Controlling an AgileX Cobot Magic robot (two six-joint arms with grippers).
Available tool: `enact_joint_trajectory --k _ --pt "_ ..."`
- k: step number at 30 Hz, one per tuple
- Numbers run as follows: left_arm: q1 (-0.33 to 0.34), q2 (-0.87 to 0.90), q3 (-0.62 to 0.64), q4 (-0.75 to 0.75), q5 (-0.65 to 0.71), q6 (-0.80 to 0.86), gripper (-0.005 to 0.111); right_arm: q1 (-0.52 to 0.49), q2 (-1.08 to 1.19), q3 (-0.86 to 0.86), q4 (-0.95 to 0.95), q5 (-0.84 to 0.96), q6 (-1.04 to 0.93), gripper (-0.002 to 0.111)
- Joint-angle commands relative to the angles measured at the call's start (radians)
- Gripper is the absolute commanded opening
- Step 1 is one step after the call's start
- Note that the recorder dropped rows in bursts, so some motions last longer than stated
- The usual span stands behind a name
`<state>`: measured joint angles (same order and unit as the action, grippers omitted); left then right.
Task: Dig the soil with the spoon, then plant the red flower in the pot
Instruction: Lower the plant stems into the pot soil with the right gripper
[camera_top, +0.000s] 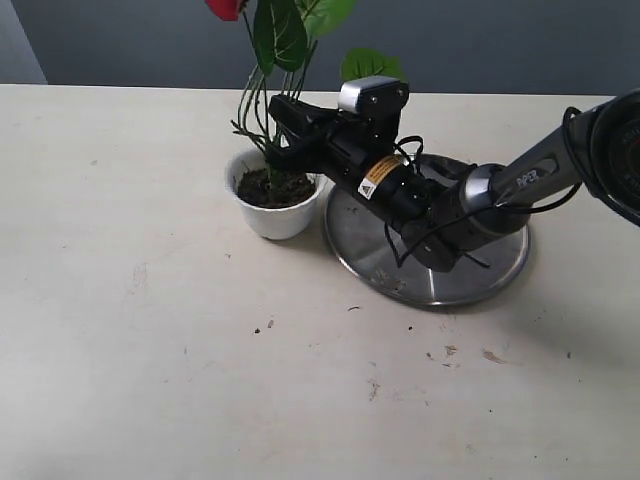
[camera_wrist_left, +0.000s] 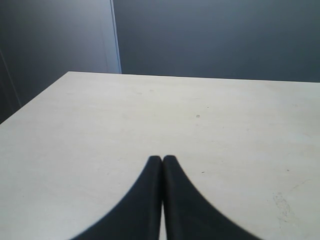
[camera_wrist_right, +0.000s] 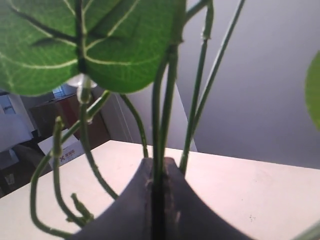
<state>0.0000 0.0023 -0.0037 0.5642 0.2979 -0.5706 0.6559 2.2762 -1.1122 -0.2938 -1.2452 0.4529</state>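
right claw (camera_wrist_right: 157, 164) apparently pinching red flower (camera_wrist_right: 161, 100)

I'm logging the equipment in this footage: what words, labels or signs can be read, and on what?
"PiPER": on the grey link of the right arm.
Yellow sticker on that arm: print too small to read.
Print on a box behind the table, right wrist view: too blurred to read.
Left wrist view: none.

Smooth white pot (camera_top: 276, 221), shiny metal plate (camera_top: 495, 268)
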Motion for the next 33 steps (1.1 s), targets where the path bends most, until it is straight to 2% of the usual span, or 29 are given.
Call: enact_joint_trajectory --k 1,10,17,33 --pt "0.000 -0.002 0.004 0.002 -0.006 -0.002 0.000 -0.005 0.002 0.052 -0.018 0.024 -0.003 -0.001" --pt "0.000 -0.002 0.004 0.002 -0.006 -0.002 0.000 -0.005 0.002 0.066 -0.067 0.026 0.103 -0.001" --pt "0.000 -0.002 0.004 0.002 -0.006 -0.002 0.000 -0.005 0.002 0.052 -0.149 0.102 0.172 -0.001" --pt "0.000 -0.002 0.004 0.002 -0.006 -0.002 0.000 -0.003 0.002 0.048 -0.185 0.204 0.183 -0.001"
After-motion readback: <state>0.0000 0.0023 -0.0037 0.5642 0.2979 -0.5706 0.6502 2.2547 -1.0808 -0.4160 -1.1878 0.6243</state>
